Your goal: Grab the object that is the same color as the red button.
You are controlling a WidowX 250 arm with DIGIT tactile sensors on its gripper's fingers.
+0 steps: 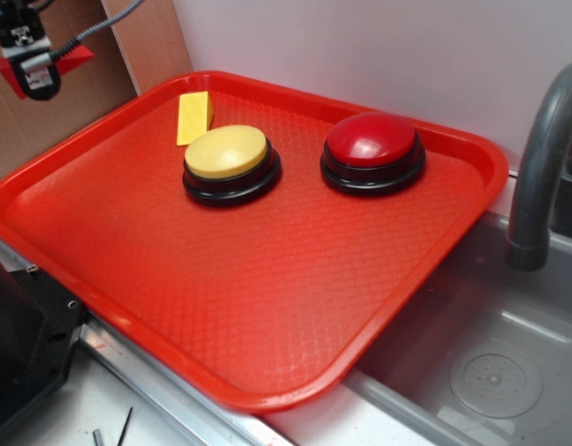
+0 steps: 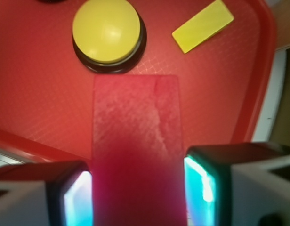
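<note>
My gripper (image 1: 37,79) hangs high above the tray's far left corner, shut on the small red wedge block (image 1: 71,59), which sticks out at its sides. In the wrist view the red wedge block (image 2: 135,136) fills the gap between my two fingers, held between the pads (image 2: 199,188), and my gripper (image 2: 138,197) is well above the tray. The red button (image 1: 372,141), a glossy dome on a black base, sits at the tray's back right. Only the edge of its base is in the wrist view.
The big red tray (image 1: 267,307) also carries a yellow dome button (image 1: 227,153), also in the wrist view (image 2: 106,30), and a yellow wedge block (image 1: 194,118), also in the wrist view (image 2: 203,26). A grey faucet (image 1: 546,158) and sink (image 1: 490,362) are at the right.
</note>
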